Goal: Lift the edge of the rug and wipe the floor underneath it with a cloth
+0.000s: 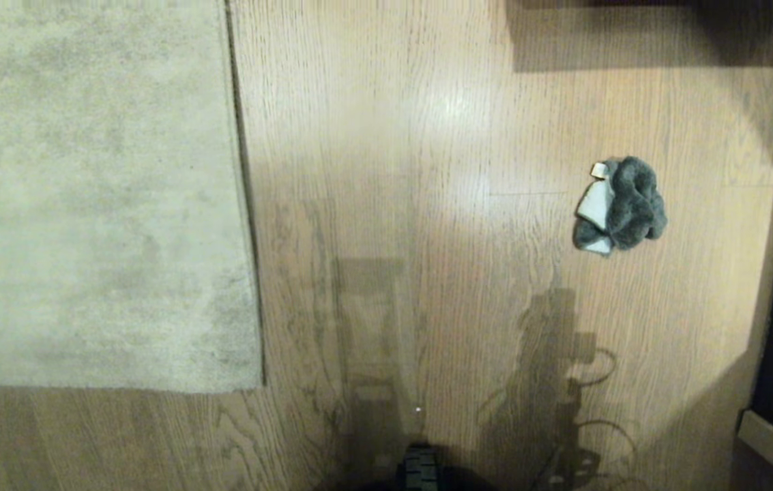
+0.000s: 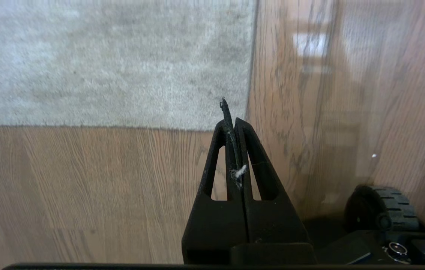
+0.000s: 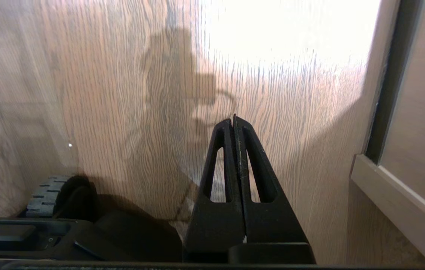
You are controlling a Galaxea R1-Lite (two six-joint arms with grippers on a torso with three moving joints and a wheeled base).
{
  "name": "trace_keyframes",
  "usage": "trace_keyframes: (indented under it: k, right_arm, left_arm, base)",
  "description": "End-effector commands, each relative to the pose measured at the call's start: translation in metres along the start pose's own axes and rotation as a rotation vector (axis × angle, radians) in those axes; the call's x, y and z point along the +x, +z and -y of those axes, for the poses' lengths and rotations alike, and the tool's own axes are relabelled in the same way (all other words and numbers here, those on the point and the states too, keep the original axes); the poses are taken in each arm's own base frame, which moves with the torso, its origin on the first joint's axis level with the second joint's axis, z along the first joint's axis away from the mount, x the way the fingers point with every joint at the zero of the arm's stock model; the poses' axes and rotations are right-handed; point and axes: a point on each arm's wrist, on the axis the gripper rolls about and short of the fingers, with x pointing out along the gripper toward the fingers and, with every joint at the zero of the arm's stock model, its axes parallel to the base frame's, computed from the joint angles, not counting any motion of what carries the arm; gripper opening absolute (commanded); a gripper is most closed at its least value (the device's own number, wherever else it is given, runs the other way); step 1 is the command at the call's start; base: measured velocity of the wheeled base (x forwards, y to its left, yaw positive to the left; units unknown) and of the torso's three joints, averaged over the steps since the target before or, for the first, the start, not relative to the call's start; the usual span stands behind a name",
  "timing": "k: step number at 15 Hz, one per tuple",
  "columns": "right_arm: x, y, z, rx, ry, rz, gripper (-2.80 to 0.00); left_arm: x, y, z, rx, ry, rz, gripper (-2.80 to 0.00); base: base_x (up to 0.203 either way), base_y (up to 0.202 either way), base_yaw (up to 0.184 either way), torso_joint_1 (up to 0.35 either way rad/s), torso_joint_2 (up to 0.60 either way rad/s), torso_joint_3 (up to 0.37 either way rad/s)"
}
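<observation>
L gripper (image 2: 233, 122): jaws are seen pressed flat together, nothing gripped. A thin dark strand sticks up from between the tips, and a bit of white fluff (image 2: 240, 171) is caught lower down in the seam. It is held above the floor (image 2: 84, 187), apart from it, w/ the near right corner of the rug just past its tips. No contact w/ rug or cloth is shown.

R gripper (image 3: 233, 122): likewise closed tight, empty, held over bare planks. A pale baseboard (image 3: 392, 202) and dark vertical trim are seen to its right. Part of a black base wheel (image 3: 47, 195) is visible beside it.

Neither arm is seen in the head view; only their shadows fall on the planks at the near side, plus a dark wheel (image 1: 420, 467) at the near edge, centre.

Rug (image 1: 86, 191): laid flat on the left, covering the far-left area; pale grey-beige, mottled. The rug edge (image 1: 244, 198) runs near-to-far along its right side, lying flat on the wood, w/ a second edge along the near side meeting it at a corner. That corner is near the L gripper side.

Cloth (image 1: 619, 204): crumpled in a heap on the floor, right of centre, well apart from the rug edge. Dark grey fluffy side is mostly up, whitish side showing at its left. It lies farther out than the R gripper's spot and isn't seen in either wrist view.

A dark shadowed block is seen at the far right edge.
</observation>
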Motion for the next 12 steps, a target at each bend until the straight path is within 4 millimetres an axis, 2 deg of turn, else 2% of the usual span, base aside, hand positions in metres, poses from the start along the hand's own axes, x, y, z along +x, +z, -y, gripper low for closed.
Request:
trace_keyframes:
  k: [1, 12]
  right_arm:
    - [0.0001, 0.0001, 0.0000, 0.000, 0.000, -0.001, -2.80]
    - [0.0001, 0.0003, 0.0000, 0.000, 0.000, 0.001, -2.80]
  left_arm:
    - [0.0000, 0.0000, 0.0000, -0.002, 0.000, -0.001, -2.80]
    - [0.0000, 0.0000, -0.0001, -0.005, 0.002, -0.001, -2.80]
  base:
    - [0.000, 0.000, 0.000, 0.002, 0.01, 0.193]
    - [0.000, 0.000, 0.000, 0.002, 0.00, 0.201]
